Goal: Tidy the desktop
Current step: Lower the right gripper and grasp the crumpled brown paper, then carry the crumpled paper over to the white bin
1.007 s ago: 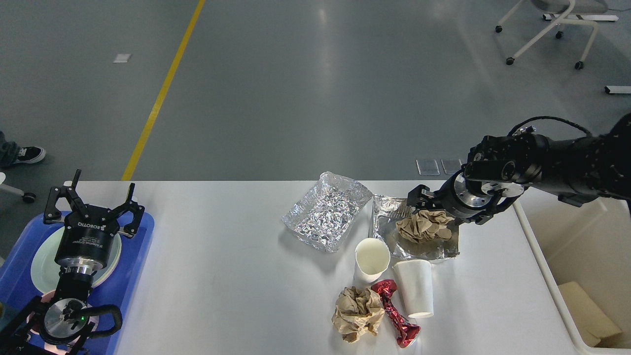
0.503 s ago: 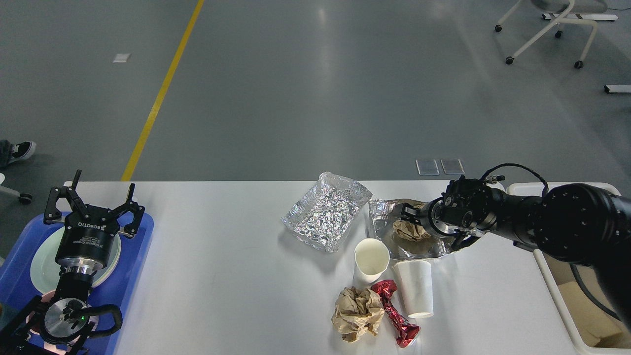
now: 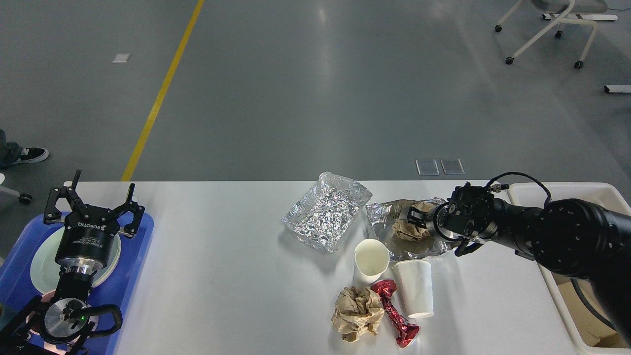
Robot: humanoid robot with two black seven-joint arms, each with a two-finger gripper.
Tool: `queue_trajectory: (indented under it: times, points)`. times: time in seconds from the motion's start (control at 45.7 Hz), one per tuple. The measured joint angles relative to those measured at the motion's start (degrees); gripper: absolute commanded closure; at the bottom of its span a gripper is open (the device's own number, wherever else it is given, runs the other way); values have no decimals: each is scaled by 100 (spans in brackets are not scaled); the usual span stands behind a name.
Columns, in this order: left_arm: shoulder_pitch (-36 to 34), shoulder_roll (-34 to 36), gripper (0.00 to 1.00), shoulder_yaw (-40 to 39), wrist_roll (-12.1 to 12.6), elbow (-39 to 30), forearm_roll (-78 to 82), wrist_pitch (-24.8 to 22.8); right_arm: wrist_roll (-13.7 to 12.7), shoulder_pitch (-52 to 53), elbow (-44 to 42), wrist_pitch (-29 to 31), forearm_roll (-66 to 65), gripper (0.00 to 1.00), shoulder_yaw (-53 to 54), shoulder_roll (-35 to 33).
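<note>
Right gripper [image 3: 413, 216] low at the brown paper wad [image 3: 410, 230] lying on the flat foil sheet [image 3: 389, 217]; fingers dark and seen near end-on, cannot tell whether they hold the wad or just touch it; foil tray [image 3: 325, 211] sits just left of those fingers, well within reach; upright cup [image 3: 370, 260] and tipped cup [image 3: 415, 288] lie nearer the robot than the fingers, with a second paper wad [image 3: 356, 311] and red wrapper [image 3: 395, 312] nearer still; cream bin [image 3: 567, 190] is behind the right arm, off the right end of the desktop [image 3: 222, 276]. Left gripper [image 3: 93, 202] fingers spread wide, holding nothing, parked over the blue tray [image 3: 19, 281] with a plate [image 3: 42, 256] beneath it, far left of all the litter. Progress judged: early; every piece of trash seen is still on the desktop, nothing visibly binned apart from some tan item deep in the bin; left to do, probably: wad, foil sheet, foil tray, both cups, second wad, wrapper into the bin; desktop spans the middle of the lower view between blue tray and cream bin.
</note>
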Motion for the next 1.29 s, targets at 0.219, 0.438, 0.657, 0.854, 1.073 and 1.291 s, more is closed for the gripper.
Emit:
queue_trajectory:
  times: [0.219,0.438,0.657,0.854,1.073,1.291]
  points:
    - [0,0,4,0,0,0,2,0,0,-107,-95,-200,37,3,139,17]
    - [0,0,4,0,0,0,2,0,0,-292,-271,-323,41,28,360,84]
    - [0,0,4,0,0,0,2,0,-1,-348,-279,-415,41,100,378,91]
    - [0,0,4,0,0,0,2,0,-9,-425,-223,-432,50,100,378,91]
    - [0,0,4,0,0,0,2,0,-9,-369,-87,-431,529,100,391,41]
    - [0,0,4,0,0,0,3,0,-9,-168,228,-347,616,100,384,-179]
